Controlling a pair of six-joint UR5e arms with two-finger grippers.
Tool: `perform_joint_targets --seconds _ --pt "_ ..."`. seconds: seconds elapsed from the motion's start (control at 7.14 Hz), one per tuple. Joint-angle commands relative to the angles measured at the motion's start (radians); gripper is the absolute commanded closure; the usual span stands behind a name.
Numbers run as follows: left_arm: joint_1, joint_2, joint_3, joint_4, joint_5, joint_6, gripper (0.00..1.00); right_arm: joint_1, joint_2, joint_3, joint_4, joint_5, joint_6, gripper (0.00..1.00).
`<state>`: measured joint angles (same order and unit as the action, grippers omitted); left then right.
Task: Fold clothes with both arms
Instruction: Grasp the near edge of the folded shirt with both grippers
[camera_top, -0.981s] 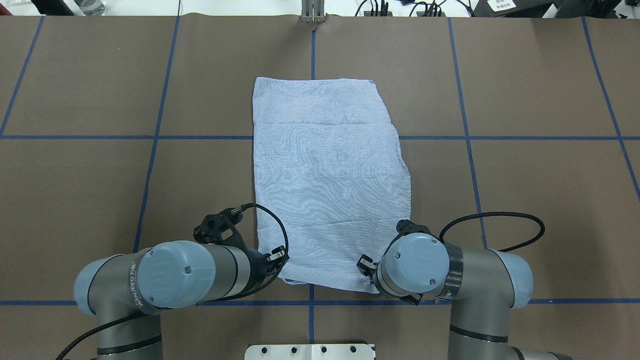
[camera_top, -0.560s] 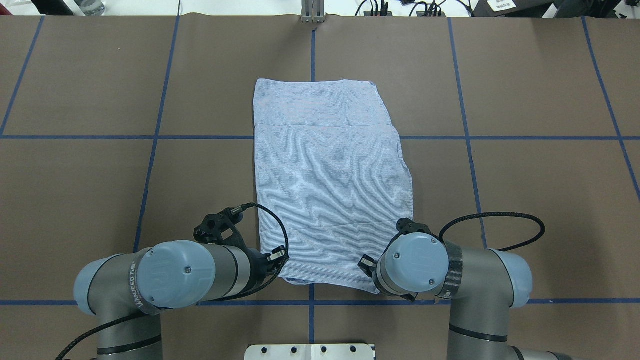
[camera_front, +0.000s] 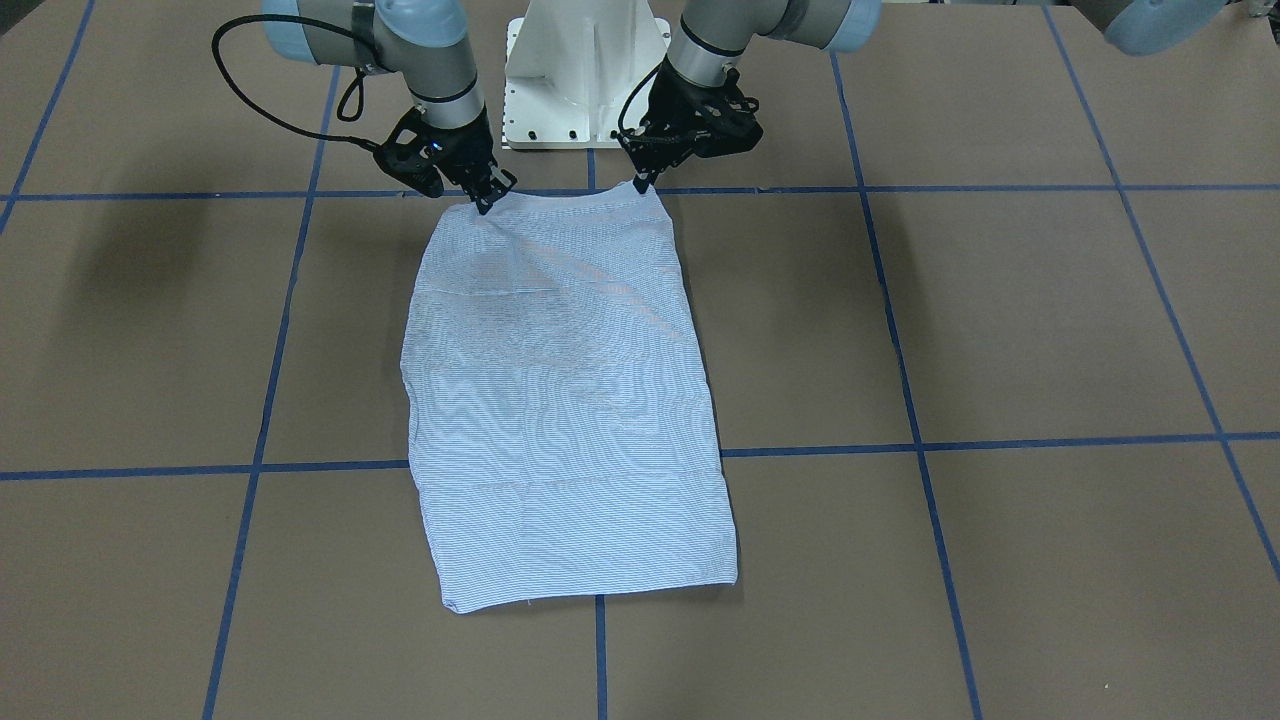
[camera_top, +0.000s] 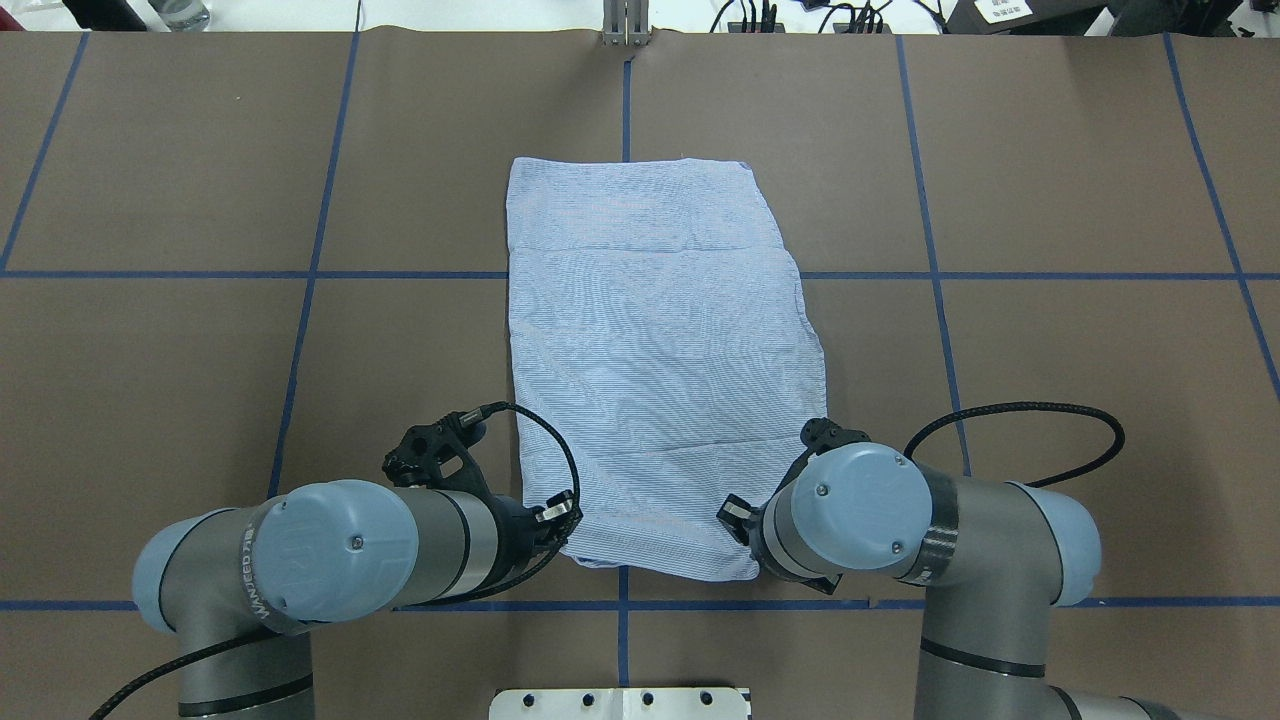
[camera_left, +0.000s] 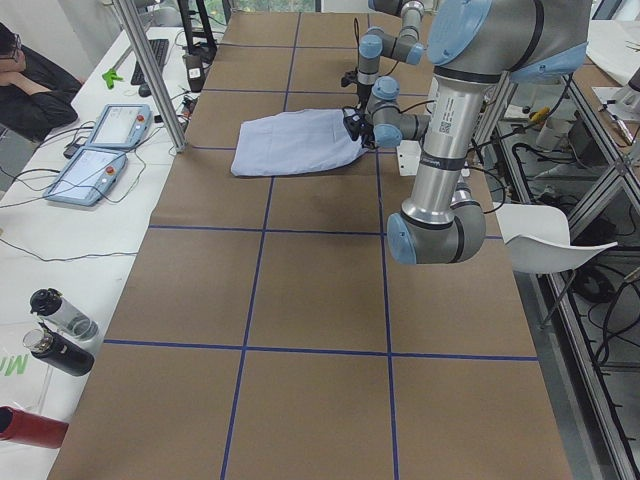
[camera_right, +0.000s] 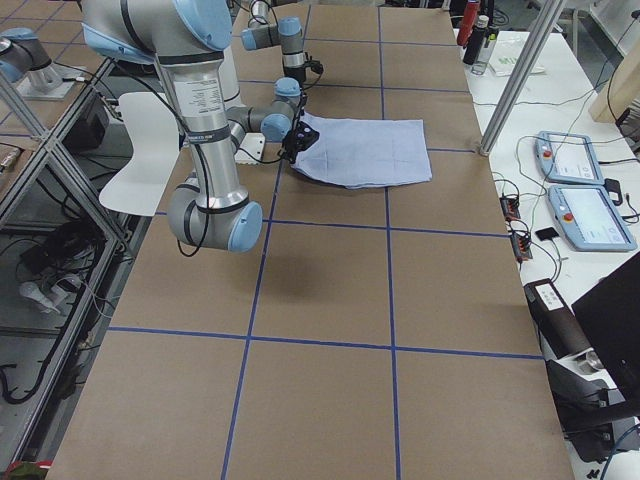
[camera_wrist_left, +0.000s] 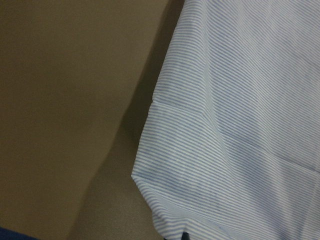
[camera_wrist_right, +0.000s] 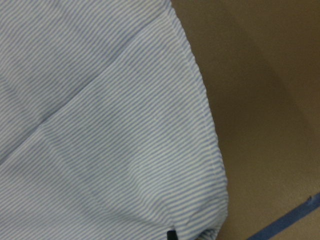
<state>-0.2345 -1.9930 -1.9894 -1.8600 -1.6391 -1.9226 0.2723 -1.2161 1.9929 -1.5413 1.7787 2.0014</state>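
The light blue striped shirt (camera_front: 560, 400) lies folded into a long rectangle on the brown table, collar and buttons hidden. It also shows in the overhead view (camera_top: 660, 360). My left gripper (camera_front: 640, 183) is shut on the shirt's corner nearest the robot on its left side. My right gripper (camera_front: 487, 203) is shut on the other near corner. In the overhead view the wrists cover both grippers, left (camera_top: 562, 517) and right (camera_top: 733, 520). Each wrist view shows a pinched shirt corner, left (camera_wrist_left: 240, 125) and right (camera_wrist_right: 100, 125).
The white pedestal base (camera_front: 585, 70) stands just behind the shirt's near edge. Blue tape lines (camera_top: 300, 275) grid the table. A metal post (camera_top: 625, 25) stands at the far edge. Control pendants (camera_left: 105, 145) and bottles (camera_left: 60, 330) lie on the side bench.
Both arms have risen slightly. The shirt's near edge has shifted a little with them. Both grippers stay at the near corners.
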Motion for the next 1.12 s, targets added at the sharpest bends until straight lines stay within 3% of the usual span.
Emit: perform_joint_targets --seconds 0.0,0.28,0.56,0.98 --pt "0.004 0.002 -0.057 0.05 -0.062 0.001 1.0 0.011 -0.02 0.058 -0.003 0.057 -0.001 1.0" --pt "0.017 0.006 -0.103 0.109 -0.067 0.001 1.0 0.011 -0.058 0.119 -0.005 0.172 -0.001 1.0" --pt "0.047 0.005 -0.19 0.215 -0.151 0.001 1.0 0.002 -0.066 0.162 -0.005 0.321 -0.001 1.0" --pt "0.057 0.005 -0.253 0.246 -0.156 0.007 1.0 0.063 -0.054 0.176 -0.003 0.352 -0.007 1.0"
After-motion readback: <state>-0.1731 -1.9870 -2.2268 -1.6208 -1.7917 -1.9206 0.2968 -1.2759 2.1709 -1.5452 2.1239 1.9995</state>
